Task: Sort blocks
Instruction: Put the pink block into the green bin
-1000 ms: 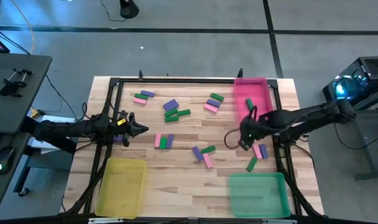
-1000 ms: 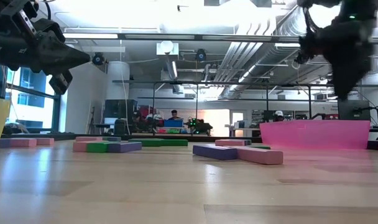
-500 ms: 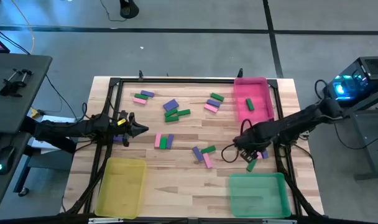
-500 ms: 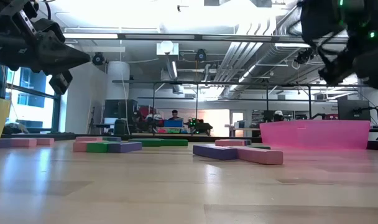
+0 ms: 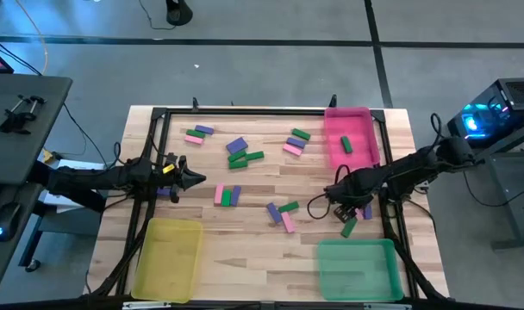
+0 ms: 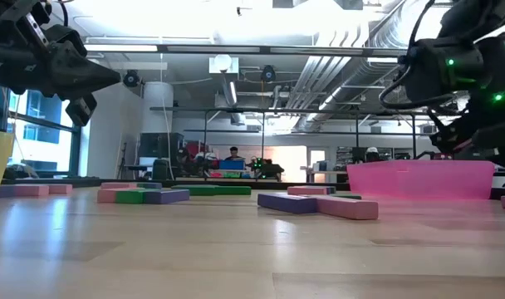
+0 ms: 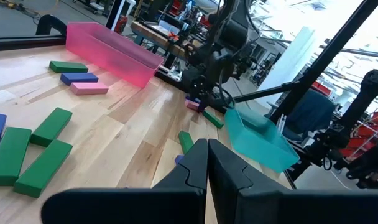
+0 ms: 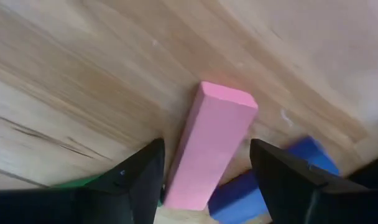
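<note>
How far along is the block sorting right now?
Barely started: only one green block lies in the pink tray; the yellow tray and green tray look empty. In hand: the right gripper, open, straddles a pink block near the table's right edge. The left gripper waits shut. Left: the scattered blocks.

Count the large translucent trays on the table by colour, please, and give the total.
Yellow tray: 1
Pink tray: 1
Green tray: 1
Total: 3
</note>
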Motion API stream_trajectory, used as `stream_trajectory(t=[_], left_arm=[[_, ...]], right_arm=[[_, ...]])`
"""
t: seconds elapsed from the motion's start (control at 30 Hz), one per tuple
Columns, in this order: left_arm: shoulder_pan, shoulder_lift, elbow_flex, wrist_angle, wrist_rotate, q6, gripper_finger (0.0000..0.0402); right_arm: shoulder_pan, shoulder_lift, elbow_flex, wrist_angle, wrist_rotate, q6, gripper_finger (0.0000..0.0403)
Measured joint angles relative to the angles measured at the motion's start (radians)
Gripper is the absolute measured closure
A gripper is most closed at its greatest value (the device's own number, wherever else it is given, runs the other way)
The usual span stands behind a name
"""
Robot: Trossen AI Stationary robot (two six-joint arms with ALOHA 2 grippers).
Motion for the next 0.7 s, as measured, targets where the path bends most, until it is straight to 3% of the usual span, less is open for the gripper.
stream_trajectory(t=[0.2,0.47,0.53,0.63,0.7], left_arm=[[0.0,0.0,0.0,0.0,0.0,0.0,0.0401],[0.0,0.0,0.0,0.0,0.0,0.0,0.0402],[0.0,0.0,0.0,0.0,0.0,0.0,0.0402],[0.0,0.0,0.0,-0.001,0.0,0.0,0.0402],[0.0,0.0,0.0,0.0,0.0,0.0,0.0401]], right_arm=[[0.001,-0.002,-0.026,0.067,0.001,-0.019,0.0206],[0.01,-0.003,-0.01,0.058,0.048,-0.063,0.0329],[0.029,0.001,0.021,0.034,0.096,-0.064,0.0332],[0.066,0.006,0.088,0.014,0.274,-0.05,0.0332],[0.097,0.003,0.146,0.003,0.338,-0.035,0.0332]])
